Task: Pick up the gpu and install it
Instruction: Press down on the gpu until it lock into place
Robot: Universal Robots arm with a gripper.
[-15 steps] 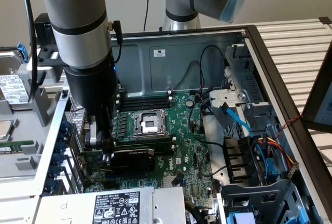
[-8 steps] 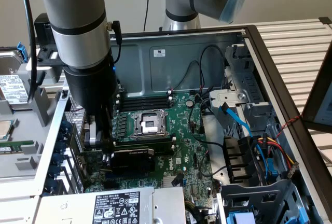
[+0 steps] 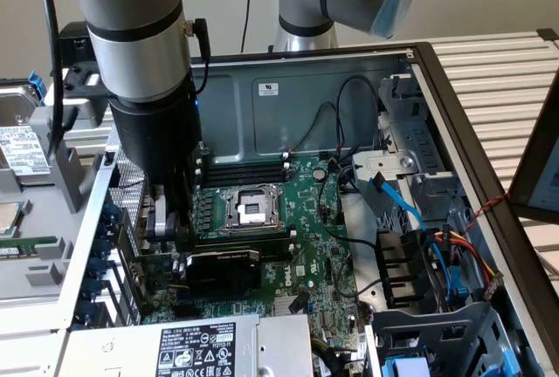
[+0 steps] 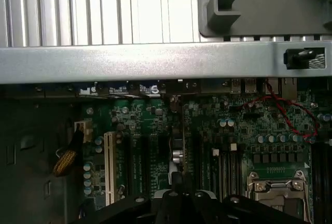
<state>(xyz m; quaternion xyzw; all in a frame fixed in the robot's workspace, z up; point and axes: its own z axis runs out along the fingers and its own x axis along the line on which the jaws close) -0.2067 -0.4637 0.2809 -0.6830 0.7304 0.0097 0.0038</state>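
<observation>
The robot's black fingers point(image 3: 175, 220) are closed tight. They reach down inside the open grey metal computer case point(image 3: 262, 89), over the green circuit board point(image 3: 306, 220). The small black graphics card point(image 3: 223, 274) with its shiny ribbed cover sits on the green board, just below the fingers and touching them or nearly so; I cannot tell if they grip it. It lies near the silver square chip socket point(image 3: 249, 209). In the wrist view the fingers point(image 4: 179, 195) hang above the board's slots point(image 4: 155, 167).

Some readable text, as on the power supply label point(image 3: 196, 349).
</observation>
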